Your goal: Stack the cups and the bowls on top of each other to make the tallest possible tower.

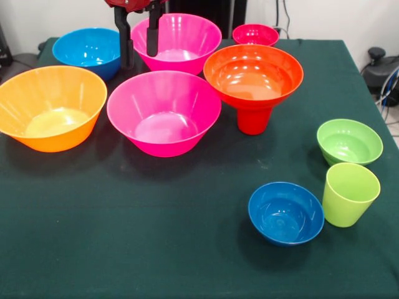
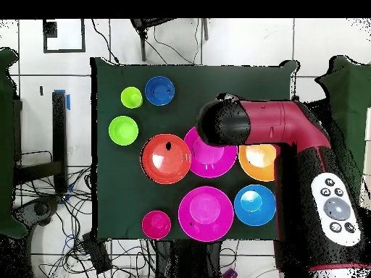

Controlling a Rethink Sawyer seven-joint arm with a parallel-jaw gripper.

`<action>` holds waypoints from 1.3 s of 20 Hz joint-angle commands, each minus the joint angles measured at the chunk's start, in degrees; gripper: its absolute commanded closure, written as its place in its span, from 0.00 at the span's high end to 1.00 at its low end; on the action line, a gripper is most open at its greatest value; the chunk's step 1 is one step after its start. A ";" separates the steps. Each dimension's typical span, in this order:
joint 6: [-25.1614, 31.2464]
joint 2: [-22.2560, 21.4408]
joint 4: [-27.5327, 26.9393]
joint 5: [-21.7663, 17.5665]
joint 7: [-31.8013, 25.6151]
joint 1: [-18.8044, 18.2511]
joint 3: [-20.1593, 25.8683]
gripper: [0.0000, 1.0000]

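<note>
The tower is a wide red-orange bowl [image 1: 253,75] resting on an upright red cup [image 1: 254,119] at mid table; the bowl also shows in the overhead view [image 2: 166,158]. The lime green cup [image 1: 350,194] [image 2: 131,97], the small green bowl [image 1: 349,141] [image 2: 123,130] and the small blue bowl [image 1: 285,212] [image 2: 159,90] stand apart at the near right in the front view. My gripper [image 1: 139,43] hangs open and empty high above the near edge of the nearer pink bowl. In the overhead view the arm hides it.
A second pink bowl [image 1: 163,112] and the yellow-orange bowl [image 1: 51,107] stand left of the tower. The small red bowl [image 1: 255,35] is at the far edge. My arm [image 2: 275,130] reaches over the pink and orange bowls. The table has a dark green cloth [image 1: 156,237].
</note>
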 commanded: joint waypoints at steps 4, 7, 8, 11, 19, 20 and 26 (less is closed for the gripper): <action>6.32 2.69 -2.27 -2.57 -2.77 1.21 1.53 1.00; 5.28 2.65 -1.69 -2.99 -2.38 1.32 1.31 1.00; 4.74 2.70 -1.37 -3.20 -2.16 1.33 1.20 1.00; 2.58 2.58 0.59 -3.40 -1.30 1.05 1.03 1.00; 5.75 0.32 1.75 -2.18 5.01 4.39 -1.71 1.00; 5.39 0.65 1.60 -2.01 6.29 4.97 -2.05 1.00; 6.31 4.01 -2.78 -1.97 9.20 7.59 -4.22 1.00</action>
